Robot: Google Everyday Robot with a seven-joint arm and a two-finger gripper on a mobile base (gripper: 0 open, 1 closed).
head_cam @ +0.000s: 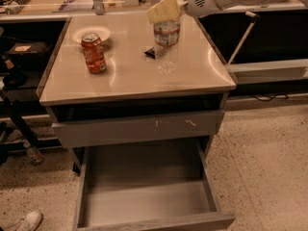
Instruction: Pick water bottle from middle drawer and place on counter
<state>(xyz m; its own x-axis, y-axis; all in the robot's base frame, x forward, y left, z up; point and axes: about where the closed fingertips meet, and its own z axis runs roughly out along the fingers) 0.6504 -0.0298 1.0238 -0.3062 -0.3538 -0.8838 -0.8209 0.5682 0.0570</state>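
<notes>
The water bottle [167, 33], clear with a pale label band, is upright over the back right part of the counter [130, 81]. Its reflection shows just below it, and I cannot tell whether it touches the top. My gripper [165, 9] reaches in from the upper right; its tan fingers [161, 11] are closed over the bottle's top and hide the cap. The middle drawer [144, 201] is pulled out at the bottom of the view with a bare floor.
An orange soda can [94, 53] stands on the counter's left part in front of a white plate [91, 32]. A small dark object [151, 53] lies left of the bottle. A grey drawer front with pale scratches [139, 127] sits above the open drawer. A shoe [26, 221] is on the floor at left.
</notes>
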